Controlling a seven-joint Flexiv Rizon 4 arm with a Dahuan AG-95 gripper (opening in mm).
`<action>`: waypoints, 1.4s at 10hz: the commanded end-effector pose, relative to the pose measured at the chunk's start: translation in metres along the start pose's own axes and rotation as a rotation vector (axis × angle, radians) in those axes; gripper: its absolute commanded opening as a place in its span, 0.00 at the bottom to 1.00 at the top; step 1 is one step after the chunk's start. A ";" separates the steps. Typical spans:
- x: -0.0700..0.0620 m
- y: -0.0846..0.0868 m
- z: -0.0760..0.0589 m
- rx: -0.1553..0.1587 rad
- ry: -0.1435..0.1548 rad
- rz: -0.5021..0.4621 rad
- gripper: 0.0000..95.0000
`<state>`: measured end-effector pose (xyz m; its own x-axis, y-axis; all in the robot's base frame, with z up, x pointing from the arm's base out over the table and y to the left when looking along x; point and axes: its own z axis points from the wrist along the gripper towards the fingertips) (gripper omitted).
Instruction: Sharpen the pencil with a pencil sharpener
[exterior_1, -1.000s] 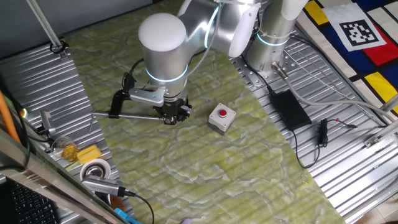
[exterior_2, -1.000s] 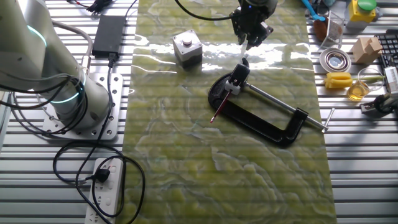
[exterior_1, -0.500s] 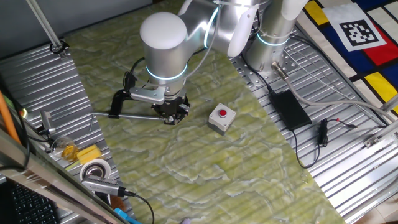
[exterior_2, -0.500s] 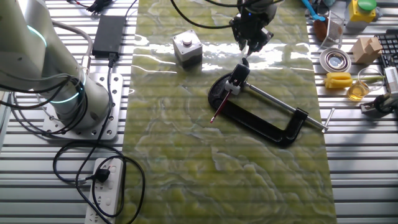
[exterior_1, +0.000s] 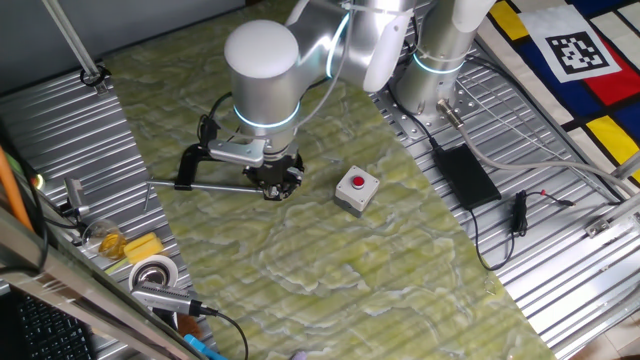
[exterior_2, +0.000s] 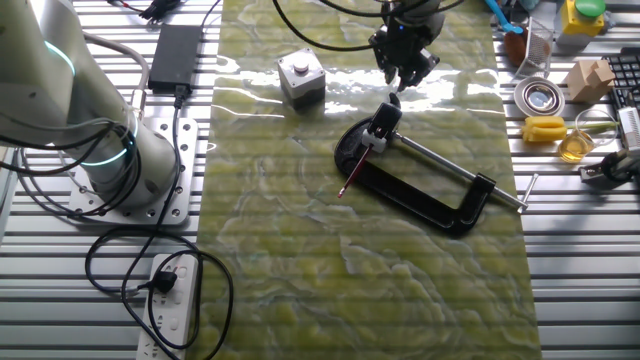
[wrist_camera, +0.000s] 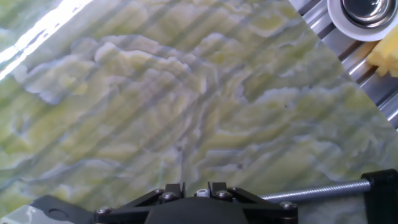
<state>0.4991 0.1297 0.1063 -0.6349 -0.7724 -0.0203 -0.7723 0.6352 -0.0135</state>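
Note:
In the hand view my gripper is shut on the pencil sharpener, a small pale spot between the fingers. In the other fixed view the gripper hovers just beyond the head of the black G-clamp. The pencil, a thin dark red stick, is held at the clamp's head and points out over the green mat. In one fixed view the gripper is low over the mat and the arm hides the pencil.
The clamp's silver screw rod runs to the right below my fingers. A grey box with a red button stands left of the gripper. A tape roll, a yellow block and small items lie off the mat's right edge.
The gripper has shifted only slightly near the clamp's head, still holding the sharpener. The clamp and pencil have not moved.

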 end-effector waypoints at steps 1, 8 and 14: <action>0.001 0.000 -0.004 -0.003 -0.003 0.004 0.20; 0.001 0.001 -0.011 -0.059 -0.018 -0.010 0.40; 0.001 0.001 -0.011 -0.048 0.002 -0.002 0.20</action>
<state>0.4961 0.1289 0.1174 -0.6332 -0.7736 -0.0233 -0.7739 0.6324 0.0346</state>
